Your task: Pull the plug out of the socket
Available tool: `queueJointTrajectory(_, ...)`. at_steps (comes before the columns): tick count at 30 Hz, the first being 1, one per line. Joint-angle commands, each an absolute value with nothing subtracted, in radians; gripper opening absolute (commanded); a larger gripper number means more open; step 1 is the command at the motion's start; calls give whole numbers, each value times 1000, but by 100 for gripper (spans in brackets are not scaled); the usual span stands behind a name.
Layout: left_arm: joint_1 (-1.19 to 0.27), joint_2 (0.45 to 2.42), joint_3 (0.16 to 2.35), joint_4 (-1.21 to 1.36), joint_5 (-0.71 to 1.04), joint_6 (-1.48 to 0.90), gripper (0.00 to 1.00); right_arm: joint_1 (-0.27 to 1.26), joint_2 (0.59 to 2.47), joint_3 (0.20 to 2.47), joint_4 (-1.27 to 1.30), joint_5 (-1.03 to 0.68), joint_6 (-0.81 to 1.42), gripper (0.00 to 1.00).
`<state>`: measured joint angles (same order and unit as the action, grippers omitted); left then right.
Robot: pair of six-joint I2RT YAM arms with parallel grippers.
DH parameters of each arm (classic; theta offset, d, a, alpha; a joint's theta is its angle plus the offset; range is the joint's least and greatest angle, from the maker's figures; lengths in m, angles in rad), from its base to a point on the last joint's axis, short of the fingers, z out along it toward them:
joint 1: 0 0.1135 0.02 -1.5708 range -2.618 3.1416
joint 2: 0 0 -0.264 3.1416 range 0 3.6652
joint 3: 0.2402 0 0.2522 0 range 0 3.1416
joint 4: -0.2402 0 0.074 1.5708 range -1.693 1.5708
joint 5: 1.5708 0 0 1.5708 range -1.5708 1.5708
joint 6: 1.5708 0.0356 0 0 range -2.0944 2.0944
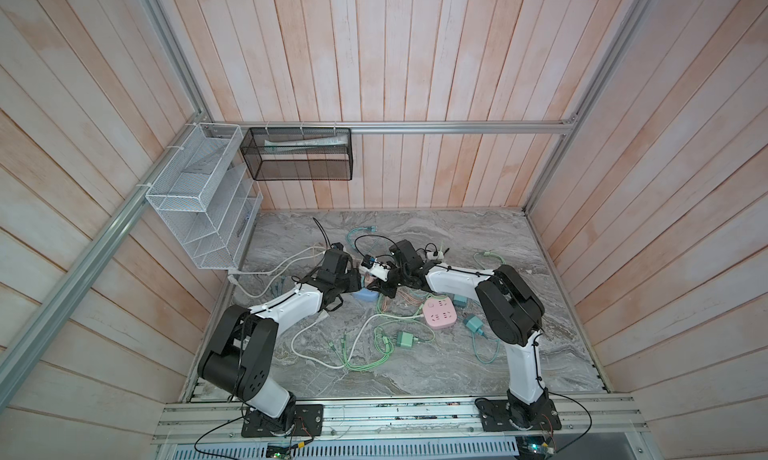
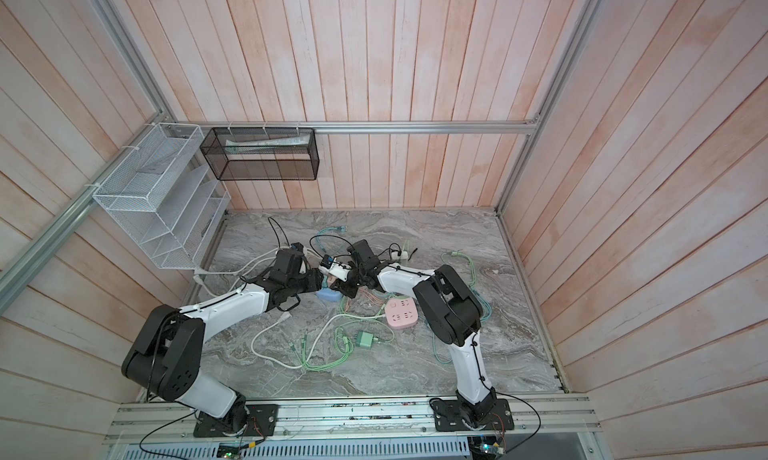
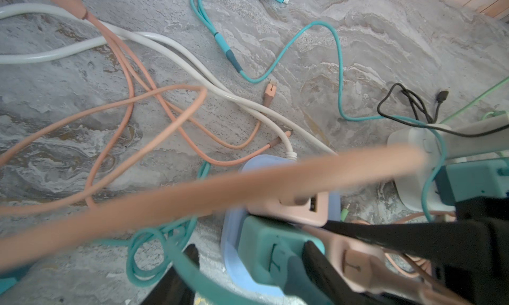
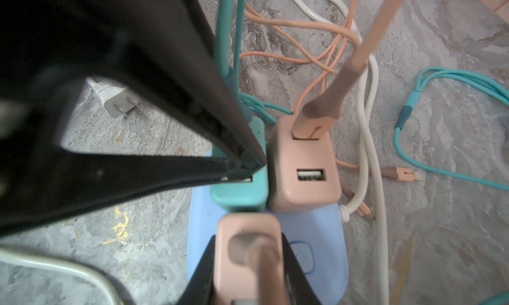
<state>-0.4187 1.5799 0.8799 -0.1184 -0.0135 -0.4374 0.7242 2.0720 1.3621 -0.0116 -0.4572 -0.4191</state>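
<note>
The right gripper was clenched on the plug, a pink adapter standing on the blue strip beside its button. Its black fingers lay flat against the plug's two sides, likely so the pull would run straight along the prongs rather than tip it. The plug appeared to sit in the strip, though its base was hidden.

The left gripper was over the teal adapter next to it, with one fingertip on the teal one's top face. Whether it pressed down or merely rested there could not be told. Either way, it seemed placed to pin the light strip to the table while the other arm pulled.

A second pink adapter stood touching the teal one, a cable rising from its top. In both top views the two wrists met over the strip, amid loose cables at mid-table. The crowding left little room, so a tilted pull might have dragged the neighbours.
</note>
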Motion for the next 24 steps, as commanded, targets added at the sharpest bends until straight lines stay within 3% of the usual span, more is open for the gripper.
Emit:
queueJointTrajectory(1,-442,1629,861,-210,-24,-408,61,747,2016,1400,-12,-444,-384,0)
queueJointTrajectory(24,-459,1662,862,-216,-35,-401,61,755,1991,1398,28,-403,-320,0)
